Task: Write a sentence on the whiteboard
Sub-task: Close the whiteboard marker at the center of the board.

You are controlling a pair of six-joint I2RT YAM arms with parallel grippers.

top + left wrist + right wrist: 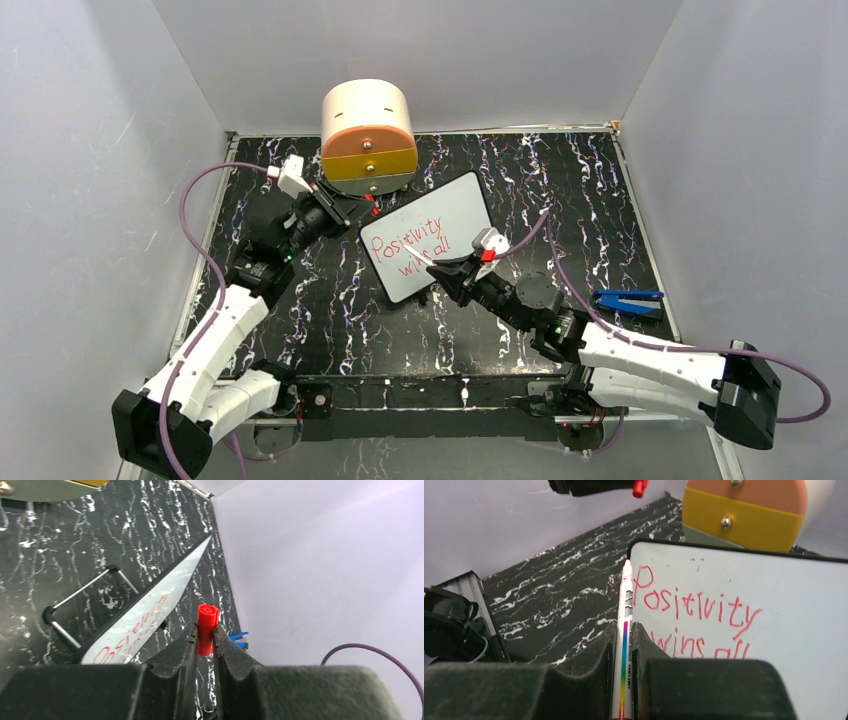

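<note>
We saw the flat white rectangular whiteboard with its thin black rim sitting slantwise at the centre of the top view, on the black white-veined marble tabletop and just below the round cream drawer unit with orange and yellow fronts; the red handwritten sentence ran across it in two slanted lines, and in the right wrist view we read "Positivity" above "wins all". The right gripper hung over the board's lower edge, clenched on a slim white marker with a rainbow stripe; its pale tip lay at the board's left rim beside the "P" in that view, though we could not tell whether it touched. The left gripper sat at the board's upper left corner, near the drawer unit, grasping a small red plastic cap between its fingers; the cap stood clear of the board. A blue flat object lay well apart at the right of the top view.
</note>
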